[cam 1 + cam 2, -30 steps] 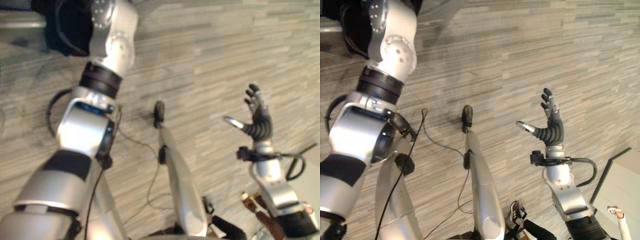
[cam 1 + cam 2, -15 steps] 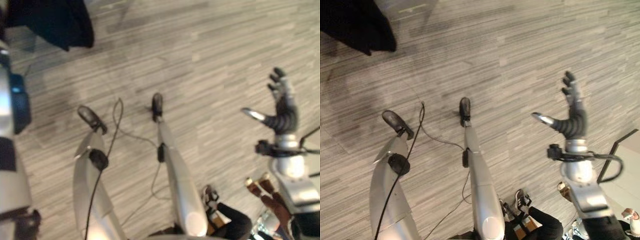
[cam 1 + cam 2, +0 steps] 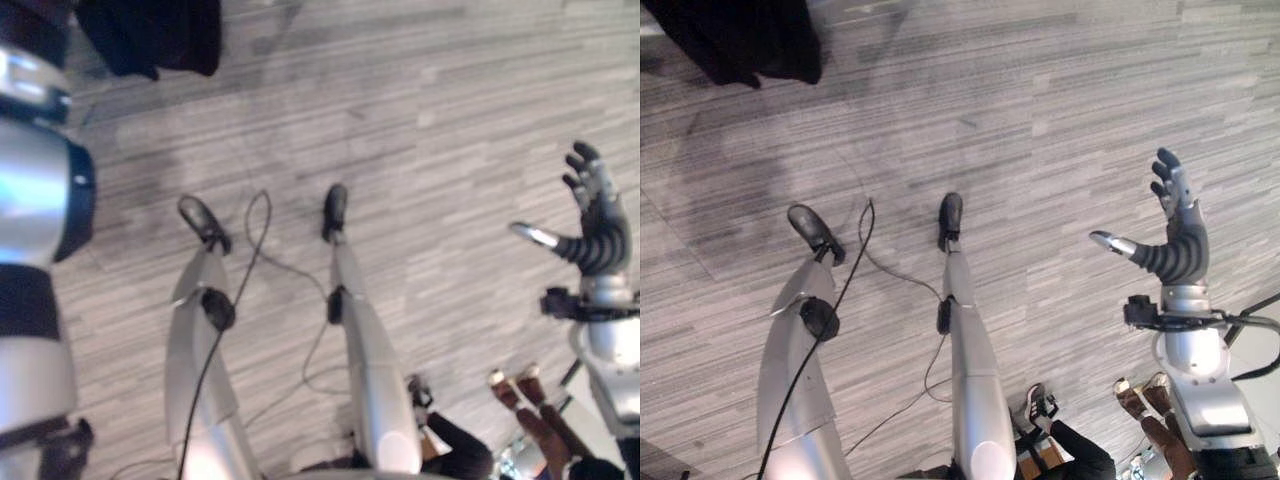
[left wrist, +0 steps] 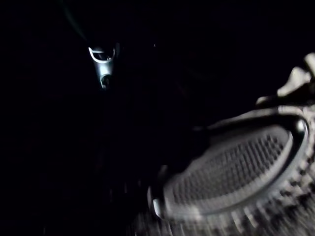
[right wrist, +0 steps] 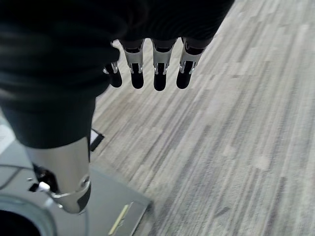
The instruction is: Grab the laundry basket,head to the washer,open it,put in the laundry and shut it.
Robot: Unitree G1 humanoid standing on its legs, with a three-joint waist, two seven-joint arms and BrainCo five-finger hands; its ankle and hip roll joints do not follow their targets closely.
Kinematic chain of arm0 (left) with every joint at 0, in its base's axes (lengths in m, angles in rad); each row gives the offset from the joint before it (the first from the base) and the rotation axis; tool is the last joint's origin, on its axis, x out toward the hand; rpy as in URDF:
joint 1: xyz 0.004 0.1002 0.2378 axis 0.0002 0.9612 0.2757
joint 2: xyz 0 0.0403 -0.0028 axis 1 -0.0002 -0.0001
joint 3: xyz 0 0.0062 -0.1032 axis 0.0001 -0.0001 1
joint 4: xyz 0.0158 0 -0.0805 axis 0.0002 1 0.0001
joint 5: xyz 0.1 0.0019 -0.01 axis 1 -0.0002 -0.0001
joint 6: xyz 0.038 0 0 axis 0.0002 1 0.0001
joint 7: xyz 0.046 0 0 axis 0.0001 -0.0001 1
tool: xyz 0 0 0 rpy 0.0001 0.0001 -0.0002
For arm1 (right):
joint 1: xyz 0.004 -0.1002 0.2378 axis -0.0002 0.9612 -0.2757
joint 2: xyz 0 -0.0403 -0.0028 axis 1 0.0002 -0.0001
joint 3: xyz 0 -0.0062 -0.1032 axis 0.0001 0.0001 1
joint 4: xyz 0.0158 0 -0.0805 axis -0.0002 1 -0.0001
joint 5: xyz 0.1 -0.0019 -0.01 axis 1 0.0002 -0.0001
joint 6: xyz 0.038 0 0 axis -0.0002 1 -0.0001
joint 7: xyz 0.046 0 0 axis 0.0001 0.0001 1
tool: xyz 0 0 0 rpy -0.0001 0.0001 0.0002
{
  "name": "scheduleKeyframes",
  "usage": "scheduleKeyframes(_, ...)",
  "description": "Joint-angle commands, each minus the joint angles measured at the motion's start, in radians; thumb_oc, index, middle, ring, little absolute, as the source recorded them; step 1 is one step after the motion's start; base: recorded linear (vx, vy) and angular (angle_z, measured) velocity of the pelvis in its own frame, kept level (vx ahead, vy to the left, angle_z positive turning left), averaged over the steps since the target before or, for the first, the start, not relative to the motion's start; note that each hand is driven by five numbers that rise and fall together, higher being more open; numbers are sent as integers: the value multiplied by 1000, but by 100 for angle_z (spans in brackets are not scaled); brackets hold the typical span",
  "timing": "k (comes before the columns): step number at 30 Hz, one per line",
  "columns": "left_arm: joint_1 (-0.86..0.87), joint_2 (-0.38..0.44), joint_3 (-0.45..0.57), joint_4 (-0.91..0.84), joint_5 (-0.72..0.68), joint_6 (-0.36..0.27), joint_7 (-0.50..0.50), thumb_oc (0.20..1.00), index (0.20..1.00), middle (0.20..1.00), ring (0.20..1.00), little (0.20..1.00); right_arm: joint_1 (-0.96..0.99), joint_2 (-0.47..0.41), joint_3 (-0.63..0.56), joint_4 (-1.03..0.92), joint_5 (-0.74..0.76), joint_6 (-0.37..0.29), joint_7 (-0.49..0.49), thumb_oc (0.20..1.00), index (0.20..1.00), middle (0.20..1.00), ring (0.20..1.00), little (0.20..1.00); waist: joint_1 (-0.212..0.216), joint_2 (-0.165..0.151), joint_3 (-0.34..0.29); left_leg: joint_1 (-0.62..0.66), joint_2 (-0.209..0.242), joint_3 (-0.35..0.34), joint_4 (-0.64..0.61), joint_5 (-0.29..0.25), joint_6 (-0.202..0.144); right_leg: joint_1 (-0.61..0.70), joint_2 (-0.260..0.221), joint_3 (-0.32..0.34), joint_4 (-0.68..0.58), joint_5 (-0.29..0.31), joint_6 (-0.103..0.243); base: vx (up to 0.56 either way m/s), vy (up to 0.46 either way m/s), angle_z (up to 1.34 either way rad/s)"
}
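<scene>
Left eye view, floor: pale wood-look floor (image 3: 450,110) fills the ground below the robot.
Left eye view, right hand: the right hand (image 3: 598,228) is raised at the right side, released, with fingers straight and spread, the thumb out to the side, and nothing in it.
Left eye view, left arm: the left arm (image 3: 35,200) runs up the left edge toward a dark mass (image 3: 150,35) at the top left.
Right eye view, person: a person's brown shoes (image 3: 1140,402) stand on the floor just beside the right arm.
Left wrist view, left hand: the view is very dark, so it cannot be told if this hand is released or grasping.
Left wrist view, laundry basket: a curved perforated surface (image 4: 231,172) sits close by; it cannot be told if this is the basket.
Right wrist view, fingers: the fingers (image 5: 161,66) hang straight in a row over the floor.
Right wrist view, grey panel: a flat grey panel (image 5: 115,209) lies nearby.
</scene>
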Motion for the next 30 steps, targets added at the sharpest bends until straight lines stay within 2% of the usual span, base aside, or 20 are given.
scheduleKeyframes(1,-10,-11,34,24,21,-47,-67,1000,1000,1000,1000,1000,93,-71,-35,59,68,-3,8,1000,1000,1000,1000,1000,-26,94,-134,53,-40,-89,-57,-105,-70,233,-35,-48,49,-198,70,7,-32,4)
scheduleKeyframes(2,17,-91,65,69,68,-19,-60,1000,1000,1000,1000,1000,-21,-74,68,242,31,57,-24,1000,1000,1000,1000,1000,11,106,-134,57,-42,-92,-55,-108,-71,240,-36,-54,49,-206,68,-2,-34,3)
scheduleKeyframes(3,10,-78,59,70,116,-16,-46,1000,1000,1000,1000,1000,-54,-58,97,266,11,42,-20,1000,1000,1000,1000,1000,6,109,-131,57,-43,-88,-59,-102,-68,236,-36,-54,49,-204,65,-2,-35,1)
scheduleKeyframes(5,3,-71,53,101,132,-5,-47,1000,1000,1000,1000,1000,-52,-48,101,264,13,31,-26,1000,1000,1000,1000,1000,1,105,-127,59,-44,-90,-66,-99,-69,232,-37,-53,52,-205,62,-8,4,9)
scheduleKeyframes(7,-18,-62,29,172,218,56,-68,1000,1000,1000,1000,1000,-60,-37,101,271,4,41,-30,1000,1000,1000,1000,1000,-1,104,-126,63,-43,-90,-70,-94,-68,223,-35,-50,60,-209,57,-10,13,7)
scheduleKeyframes(14,-32,-77,12,224,261,93,-92,1000,1000,1000,1000,1000,-93,-37,117,292,19,42,-14,1000,1000,1000,1000,1000,-2,105,-127,60,-43,-109,-78,-86,-69,205,-27,-51,70,-216,50,-2,-2,1)
scheduleKeyframes(18,-32,-85,-23,236,373,126,-104,1000,1000,1000,1000,1000,-119,-38,137,303,31,38,3,1000,1000,1000,1000,1000,2,107,-126,62,-41,-112,-87,-76,-70,196,-24,-50,76,-216,47,0,0,0)
scheduleKeyframes(20,-28,-95,-61,220,502,149,-107,1000,1000,1000,1000,1000,-146,-34,152,318,42,37,18,1000,1000,1000,1000,1000,8,110,-124,64,-40,-114,-92,-73,-70,193,-23,-49,77,-219,45,0,0,0)
scheduleKeyframes(21,-27,-99,-101,201,659,171,-58,1000,1000,1000,1000,1000,-149,-26,161,323,35,29,23,1000,1000,1000,1000,1000,11,109,-123,63,-41,-119,-93,-71,-70,192,-23,-52,78,-218,45,0,0,0)
scheduleKeyframes(22,-19,-102,-106,189,724,184,-26,1000,1000,1000,1000,1000,-150,-22,164,324,33,25,24,1000,1000,1000,1000,1000,12,108,-121,63,-40,-121,-94,-70,-70,192,-22,-52,79,-220,45,0,0,0)
scheduleKeyframes(23,-15,-103,-104,185,731,187,-21,1000,1000,1000,1000,1000,-150,-22,165,324,33,24,23,1000,1000,1000,1000,1000,12,107,-121,64,-40,-121,-94,-69,-71,192,-22,-52,79,-220,44,0,0,0)
scheduleKeyframes(24,0,-108,-106,163,816,207,23,1000,1000,1000,1000,1000,-156,-16,170,325,35,21,27,1000,1000,1000,1000,1000,13,105,-119,64,-39,-123,-94,-68,-71,193,-21,-52,81,-223,43,-31,-20,2)
scheduleKeyframes(25,65,-113,-72,93,993,245,112,1000,1000,1000,1000,1000,-173,3,189,330,49,2,26,1000,1000,1000,1000,1000,17,97,-112,73,-36,-128,-102,-64,-74,190,-19,-51,90,-231,37,-32,-21,2)
scheduleKeyframes(27,92,-109,-58,69,1049,264,141,1000,1000,1000,1000,1000,-183,9,203,339,56,-6,23,1000,1000,1000,1000,1000,14,93,-111,77,-35,-130,-102,-63,-75,190,-17,-51,95,-233,35,-17,-14,1)
scheduleKeyframes(28,143,-65,-30,-22,1125,276,177,1000,1000,1000,1000,1000,-190,23,211,346,65,-14,17,1000,1000,1000,1000,1000,20,88,-105,87,-33,-134,-110,-60,-77,188,-13,-51,102,-238,31,0,0,0)
scheduleKeyframes(29,152,-61,-25,-33,1129,281,178,1000,1000,1000,1000,1000,-191,22,215,347,65,-15,17,1000,1000,1000,1000,1000,18,89,-105,89,-33,-134,-110,-60,-78,189,-12,-51,103,-239,31,0,0,0)
scheduleKeyframes(30,231,3,22,-159,1200,288,206,1000,1000,1000,1000,1000,-185,42,213,348,73,-19,18,1000,1000,1000,1000,1000,29,84,-97,102,-33,-140,-115,-56,-80,189,-10,-51,115,-248,24,0,0,0)
